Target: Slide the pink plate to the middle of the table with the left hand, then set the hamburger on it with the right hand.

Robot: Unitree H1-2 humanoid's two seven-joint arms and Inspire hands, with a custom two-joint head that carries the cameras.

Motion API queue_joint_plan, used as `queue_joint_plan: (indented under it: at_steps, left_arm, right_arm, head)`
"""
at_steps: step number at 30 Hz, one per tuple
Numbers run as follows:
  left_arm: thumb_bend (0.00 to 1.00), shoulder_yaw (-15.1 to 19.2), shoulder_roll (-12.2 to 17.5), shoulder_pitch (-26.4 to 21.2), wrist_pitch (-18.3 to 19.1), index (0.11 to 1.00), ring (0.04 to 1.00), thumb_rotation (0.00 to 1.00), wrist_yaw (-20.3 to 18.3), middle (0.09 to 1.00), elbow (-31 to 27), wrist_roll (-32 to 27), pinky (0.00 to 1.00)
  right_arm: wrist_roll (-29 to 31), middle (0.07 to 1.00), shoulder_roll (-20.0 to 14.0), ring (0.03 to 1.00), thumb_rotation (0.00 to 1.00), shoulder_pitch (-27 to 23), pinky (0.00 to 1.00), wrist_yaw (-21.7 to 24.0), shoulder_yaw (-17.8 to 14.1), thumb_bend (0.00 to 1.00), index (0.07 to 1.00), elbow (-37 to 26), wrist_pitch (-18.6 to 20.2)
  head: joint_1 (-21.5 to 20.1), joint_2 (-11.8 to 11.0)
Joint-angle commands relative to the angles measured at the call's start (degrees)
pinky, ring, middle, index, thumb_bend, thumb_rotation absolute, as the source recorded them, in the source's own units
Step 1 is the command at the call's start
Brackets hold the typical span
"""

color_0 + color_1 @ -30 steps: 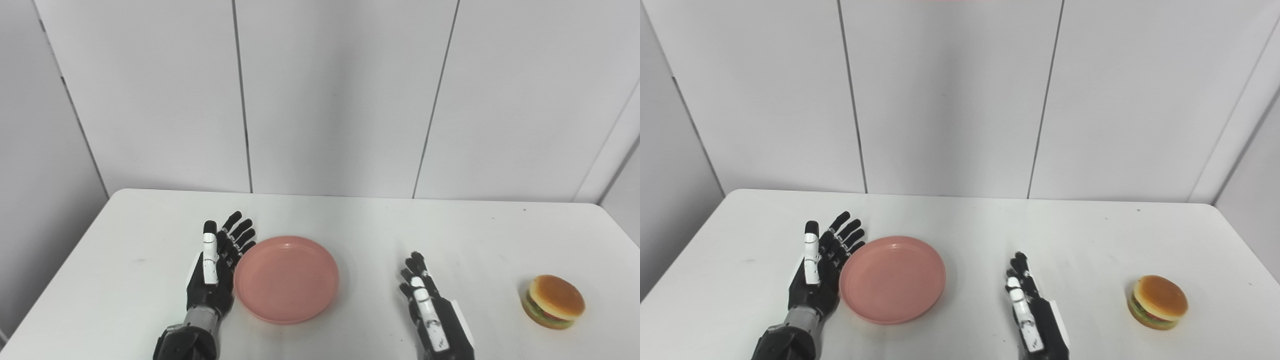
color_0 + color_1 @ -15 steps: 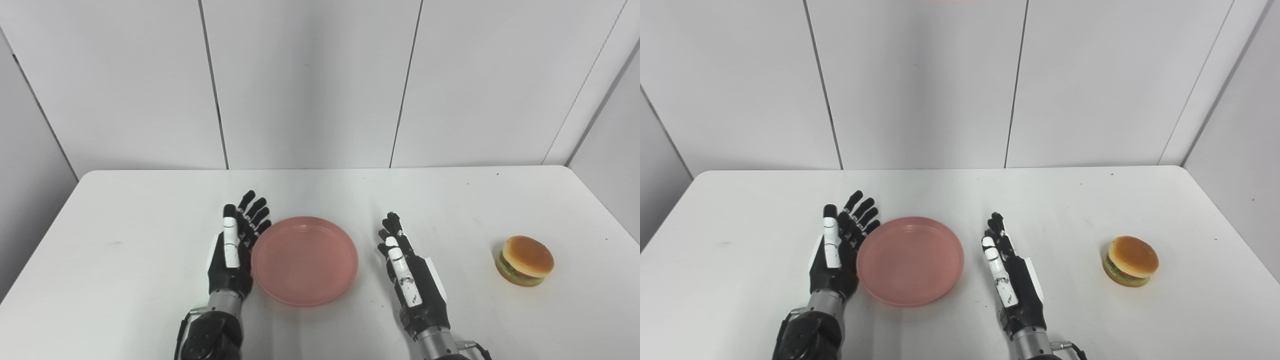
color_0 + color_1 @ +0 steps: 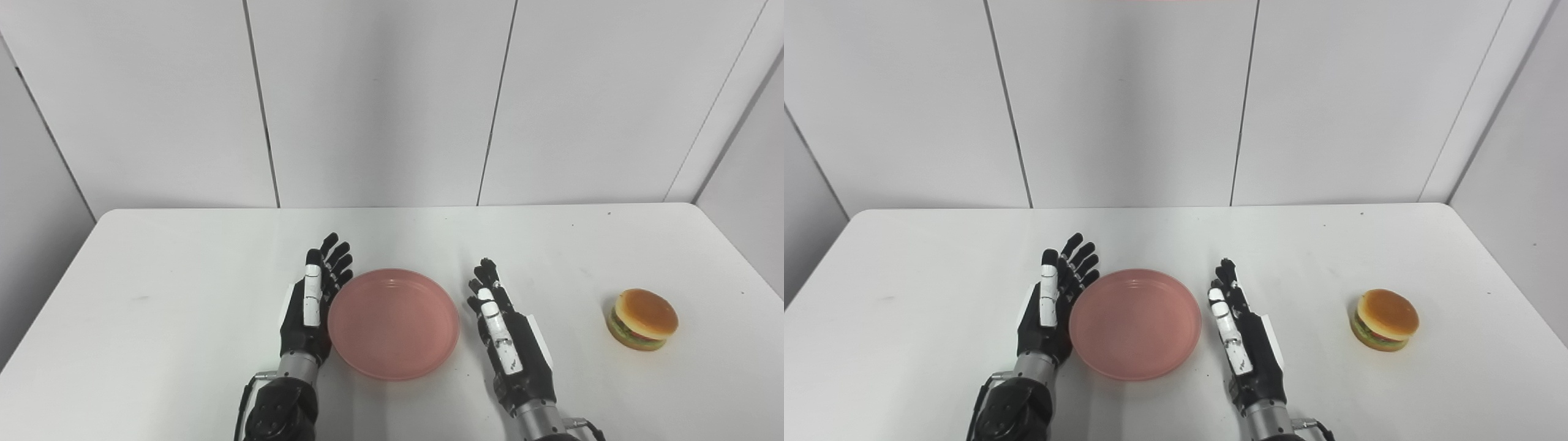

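A pink plate (image 3: 393, 323) lies flat near the middle of a white tabletop (image 3: 153, 294), with the left hand (image 3: 309, 306) set on edge against its left rim, fingers (image 3: 335, 257) straight, slightly spread and holding nothing. The right hand (image 3: 511, 343) stands on edge just beside the plate's right rim, fingers together and empty; the right eye view shows a thin strip of tabletop between them more clearly. A hamburger (image 3: 1384, 320) sits well apart, near the right edge.

a lab-like test booth: bare white table (image 3: 184, 275) enclosed by plain white wall panels (image 3: 380, 98).
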Motion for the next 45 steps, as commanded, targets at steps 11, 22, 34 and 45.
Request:
queue_joint_plan:
  at_steps: [11,22,34,45]
  left_arm:
    - [0.79,-2.62,3.44,6.02,2.74,1.0,1.0,1.0,-3.97,1.0,-7.68,0.67,1.0]
    - [0.82,-4.18,5.0,11.64,4.59,1.0,1.0,1.0,-4.97,1.0,-14.36,1.92,1.0]
    - [0.81,-4.53,4.72,15.32,3.27,1.0,1.0,1.0,-3.12,1.0,-16.88,4.49,1.0]
    - [0.8,-4.95,4.09,16.58,3.32,1.0,1.0,1.0,-1.1,1.0,-17.63,6.76,1.0]
  right_arm:
    - [-1.09,1.0,0.03,1.0,0.84,-2.52,1.0,-0.83,-0.94,0.6,1.0,-1.57,-1.97]
    - [-6.09,0.993,-6.9,1.0,0.86,-5.53,1.0,0.14,-2.15,0.71,0.994,-0.4,-2.71]
    - [-15.66,0.952,-21.97,0.923,0.7,-11.93,0.87,5.84,-2.07,0.72,0.95,-7.81,8.33]
    - [-20.72,0.939,-33.29,0.943,0.46,-14.73,0.88,12.25,-4.01,0.75,0.92,-13.83,18.51]
  head:
    - [-0.4,1.33]
    - [-1.22,2.0]
    - [-4.15,2.63]
    - [-6.78,1.74]
